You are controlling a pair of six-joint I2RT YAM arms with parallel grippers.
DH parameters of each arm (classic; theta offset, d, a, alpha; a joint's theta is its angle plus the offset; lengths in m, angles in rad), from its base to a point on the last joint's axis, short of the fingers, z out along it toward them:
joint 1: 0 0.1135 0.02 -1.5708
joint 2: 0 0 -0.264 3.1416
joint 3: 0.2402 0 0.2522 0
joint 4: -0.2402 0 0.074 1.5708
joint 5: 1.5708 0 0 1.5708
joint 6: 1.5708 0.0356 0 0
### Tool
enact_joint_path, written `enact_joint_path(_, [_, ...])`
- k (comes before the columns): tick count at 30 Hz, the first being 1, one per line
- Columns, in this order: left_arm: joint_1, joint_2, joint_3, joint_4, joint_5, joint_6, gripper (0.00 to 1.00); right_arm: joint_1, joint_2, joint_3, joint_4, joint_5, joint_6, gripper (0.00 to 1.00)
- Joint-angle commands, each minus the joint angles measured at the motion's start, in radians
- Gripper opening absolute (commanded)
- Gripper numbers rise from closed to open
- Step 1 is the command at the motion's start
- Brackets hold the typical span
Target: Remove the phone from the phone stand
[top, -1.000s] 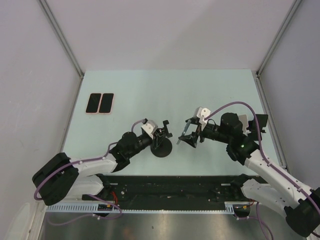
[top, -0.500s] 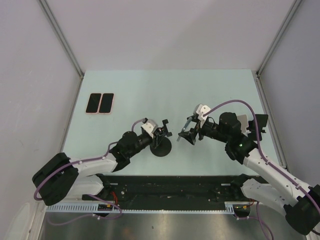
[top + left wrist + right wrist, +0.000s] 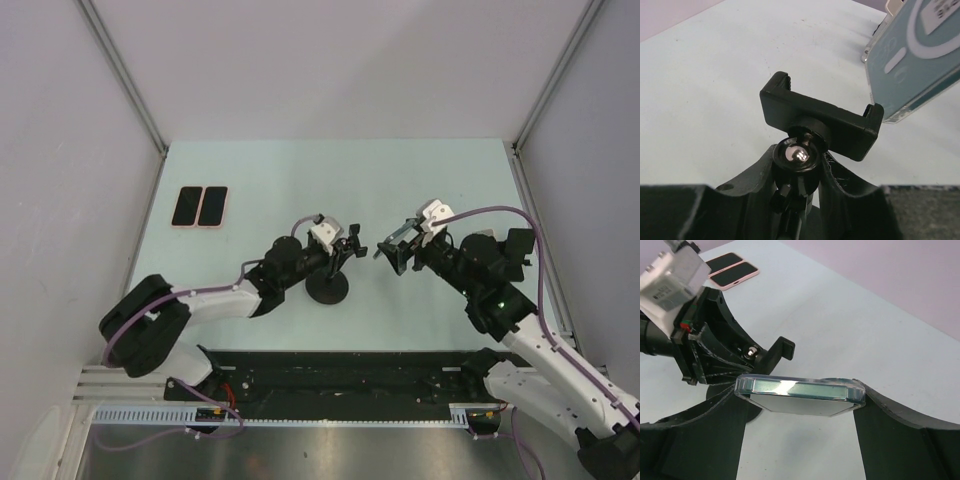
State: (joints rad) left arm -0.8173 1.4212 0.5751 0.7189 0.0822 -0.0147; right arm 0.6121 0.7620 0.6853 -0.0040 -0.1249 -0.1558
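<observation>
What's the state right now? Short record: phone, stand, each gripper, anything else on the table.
phone: out of the clamp, held beside it
phone stand: upright on the table, clamp empty
right gripper: shut on the phone's edges
left gripper: shut on the phone stand's neck, below the clamp
other: two dark phones side by side, far left of table

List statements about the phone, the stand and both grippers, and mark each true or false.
1. The phone sits in the clamp of the phone stand. False: the clamp is empty, the phone apart from it.
2. The right gripper is shut on the phone. True.
3. The left gripper grips the phone stand at its ball joint. True.
4. Two spare phones lie beside the right arm's base. False: they lie at the far left of the table.
</observation>
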Motion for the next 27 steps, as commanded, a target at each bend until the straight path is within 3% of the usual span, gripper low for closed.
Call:
enact_joint_path(1, [0.004, 0.088, 0.129, -0.001, 0.053, 0.073, 0.00, -0.002, -0.084, 0.023, 0.030, 0.122, 0.013, 0.00])
enact_joint_path(13, [0.023, 0.179, 0.258, 0.002, 0.090, 0.090, 0.03, -0.002, -0.170, 0.023, -0.008, 0.176, 0.004, 0.00])
enact_joint_path(27, [0.029, 0.061, 0.078, 0.004, 0.060, 0.021, 0.39, 0.000, -0.165, 0.100, -0.045, 0.146, 0.012, 0.00])
